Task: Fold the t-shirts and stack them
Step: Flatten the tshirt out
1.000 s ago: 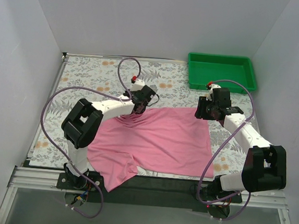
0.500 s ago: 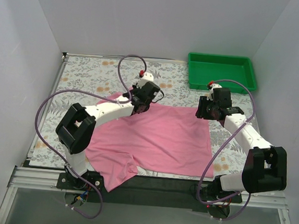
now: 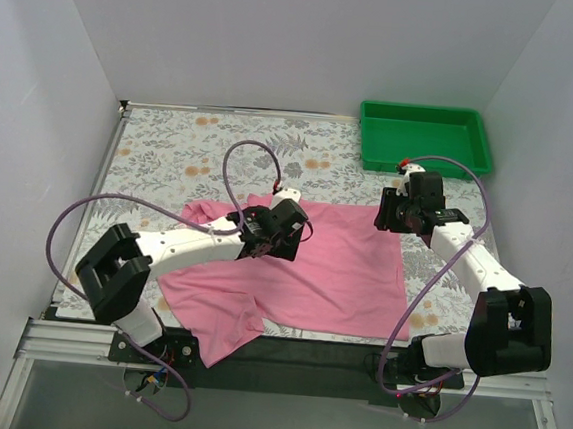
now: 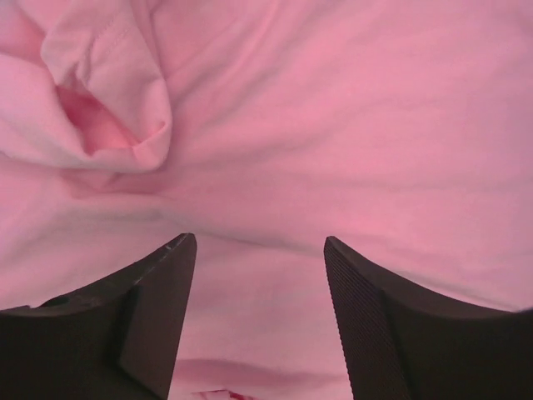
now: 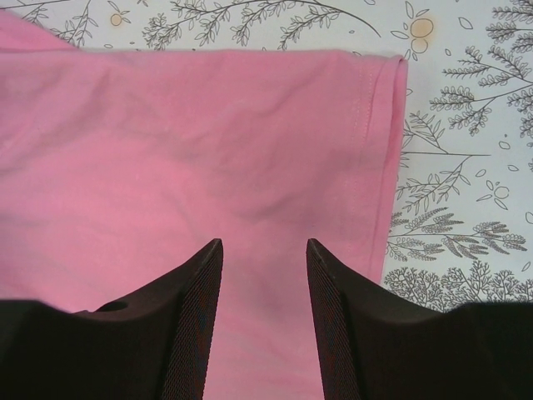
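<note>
The t-shirt [image 3: 342,270] lies spread over the middle of the flowered table [image 3: 161,153]. Its long axis runs across me from left to right: the sleeves and neck end are on my left, one part spilling over the near edge, and the straight hem is on my right. It is plain pink, thin and soft. The right half is mostly flat, and the left half is rumpled where the cloth has gathered. The green tray [image 3: 364,131] sits at the far right corner, well apart from the cloth. My left gripper [image 3: 277,236] is over the shirt's left-centre, so that arm is nearer the crumpled end. My right gripper [image 3: 389,215] is at the far right corner, nearer the hem. My left jaws stand fairly wide, my right jaws only part open, and both hold nothing. From the right wrist view, the shirt stretches ahead and to the left of my jaws, and the stitched hem [image 5: 371,150] runs away from me just to their right, up to its far corner. From the left wrist view, pink fills everything below, and a bunched fold [image 4: 108,108] lies ahead and to the left of the jaws. Neither pair touches the cloth. I judge the fold is not yet begun.
</note>
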{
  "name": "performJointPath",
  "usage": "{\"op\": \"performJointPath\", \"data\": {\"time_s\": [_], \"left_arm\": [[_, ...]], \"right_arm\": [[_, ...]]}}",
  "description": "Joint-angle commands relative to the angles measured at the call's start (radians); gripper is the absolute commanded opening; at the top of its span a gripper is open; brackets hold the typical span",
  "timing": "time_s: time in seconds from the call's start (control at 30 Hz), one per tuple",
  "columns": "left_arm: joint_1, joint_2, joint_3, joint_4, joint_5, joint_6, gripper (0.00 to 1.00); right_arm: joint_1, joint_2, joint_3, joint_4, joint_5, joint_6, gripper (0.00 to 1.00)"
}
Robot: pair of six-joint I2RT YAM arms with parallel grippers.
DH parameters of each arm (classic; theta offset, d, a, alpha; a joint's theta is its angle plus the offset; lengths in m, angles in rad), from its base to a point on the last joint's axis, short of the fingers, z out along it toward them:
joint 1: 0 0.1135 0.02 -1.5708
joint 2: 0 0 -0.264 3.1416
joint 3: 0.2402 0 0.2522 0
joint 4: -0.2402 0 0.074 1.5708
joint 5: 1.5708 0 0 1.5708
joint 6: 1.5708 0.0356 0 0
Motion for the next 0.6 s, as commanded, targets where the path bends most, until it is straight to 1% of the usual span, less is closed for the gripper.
{"op": "performJointPath", "data": {"time_s": [0.0, 0.1, 0.13, 0.2, 0.23, 0.3, 0.33, 0.43, 0.5, 0.57], "left_arm": [[0.016, -0.128, -0.020, 0.073, 0.082, -0.039, 0.60], [0.111, -0.153, -0.015, 0.078, 0.073, -0.076, 0.61], [0.196, -0.156, -0.015, 0.079, 0.082, -0.085, 0.61], [0.281, -0.147, -0.018, 0.087, 0.124, -0.110, 0.60], [0.362, -0.138, -0.018, 0.092, 0.130, -0.120, 0.58], [0.433, -0.103, -0.012, 0.099, 0.162, -0.151, 0.55], [0.495, -0.089, -0.011, 0.102, 0.162, -0.165, 0.54], [0.585, -0.023, 0.008, 0.112, 0.200, -0.198, 0.51], [0.611, 0.029, 0.026, 0.107, 0.252, -0.205, 0.51], [0.622, 0.054, 0.048, 0.098, 0.268, -0.217, 0.51]], "right_arm": [[-0.001, -0.023, 0.005, 0.025, -0.048, -0.023, 0.44], [-0.004, -0.017, 0.010, 0.027, -0.071, -0.022, 0.44], [-0.002, -0.015, 0.010, 0.028, -0.077, -0.023, 0.44], [-0.002, -0.008, 0.016, 0.030, -0.091, -0.022, 0.44], [-0.002, -0.005, 0.019, 0.032, -0.095, -0.022, 0.44], [-0.004, 0.008, 0.022, 0.033, -0.109, -0.018, 0.44], [-0.004, 0.012, 0.025, 0.035, -0.117, -0.018, 0.44], [0.001, 0.021, 0.028, 0.045, -0.167, -0.017, 0.44], [0.012, 0.032, 0.030, 0.062, -0.210, -0.009, 0.44], [0.041, 0.040, 0.047, 0.071, -0.227, 0.009, 0.44]]}}
